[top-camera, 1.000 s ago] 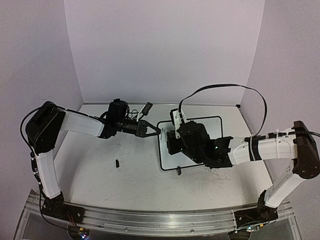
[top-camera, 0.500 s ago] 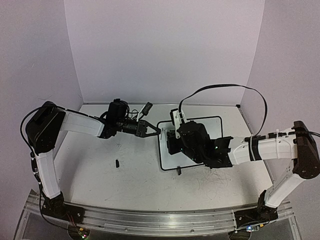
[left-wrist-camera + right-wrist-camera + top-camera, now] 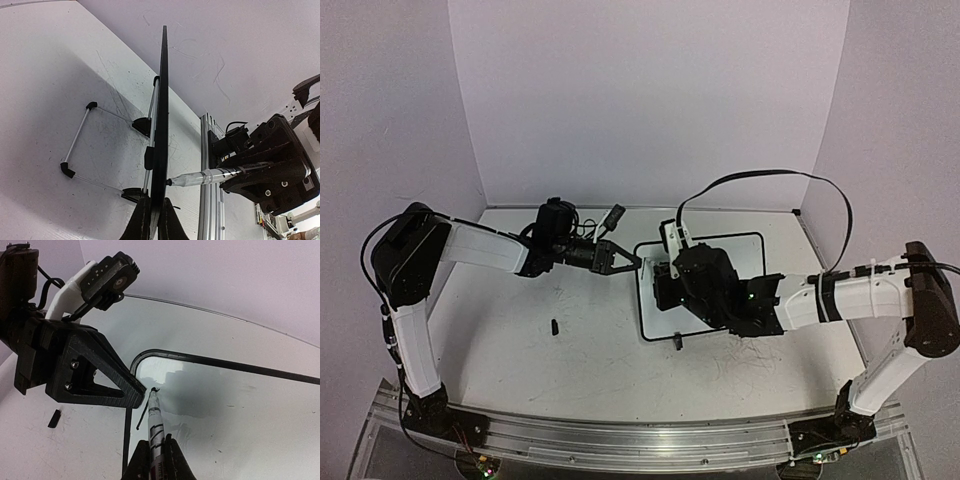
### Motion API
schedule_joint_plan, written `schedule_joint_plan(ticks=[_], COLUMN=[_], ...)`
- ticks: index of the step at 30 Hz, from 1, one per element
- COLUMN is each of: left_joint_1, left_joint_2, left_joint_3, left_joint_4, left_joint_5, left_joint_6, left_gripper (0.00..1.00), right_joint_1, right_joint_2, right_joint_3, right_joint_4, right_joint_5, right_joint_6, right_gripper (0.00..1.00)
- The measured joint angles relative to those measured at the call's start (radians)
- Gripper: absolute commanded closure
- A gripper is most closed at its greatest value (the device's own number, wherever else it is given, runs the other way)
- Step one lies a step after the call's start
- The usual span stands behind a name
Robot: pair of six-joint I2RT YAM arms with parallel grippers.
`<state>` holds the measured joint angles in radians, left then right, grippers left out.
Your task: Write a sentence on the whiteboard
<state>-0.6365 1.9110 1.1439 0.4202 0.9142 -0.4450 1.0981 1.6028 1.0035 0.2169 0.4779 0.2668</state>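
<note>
whiteboard (image 3: 240, 405), glossy, thin black rounded frame, pinched edge-on by left claw (image 3: 156, 215); right claw (image 3: 152, 454) clamps slim marker (image 3: 154, 414).

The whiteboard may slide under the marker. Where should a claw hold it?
Probably the whiteboard's left edge, approached from the left, jaws pinching front and back: the board is thin, its rear stand leaves that edge reachable, and the writing face stays free.

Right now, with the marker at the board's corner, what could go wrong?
1. The marker tip sits right beside the left gripper at the whiteboard corner; a stroke that way may hit it.
2. The left gripper clamps only one edge, so pen pressure might pivot the whiteboard.
</note>
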Motion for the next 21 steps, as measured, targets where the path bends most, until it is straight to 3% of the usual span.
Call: schedule_joint_plan(ticks=[21], left_joint_1=[0.0], left_joint_2=[0.0], left_joint_3=[0.0], left_joint_4=[0.0], left_joint_5=[-0.002], left_joint_6=[0.0], left_gripper=[1.0], right_joint_1=[0.001], right_joint_2=[0.006], right_joint_3=[0.0], right_joint_4=[-0.019], right_joint_5=[0.05], right_joint_6=[0.034], right_gripper=[1.0])
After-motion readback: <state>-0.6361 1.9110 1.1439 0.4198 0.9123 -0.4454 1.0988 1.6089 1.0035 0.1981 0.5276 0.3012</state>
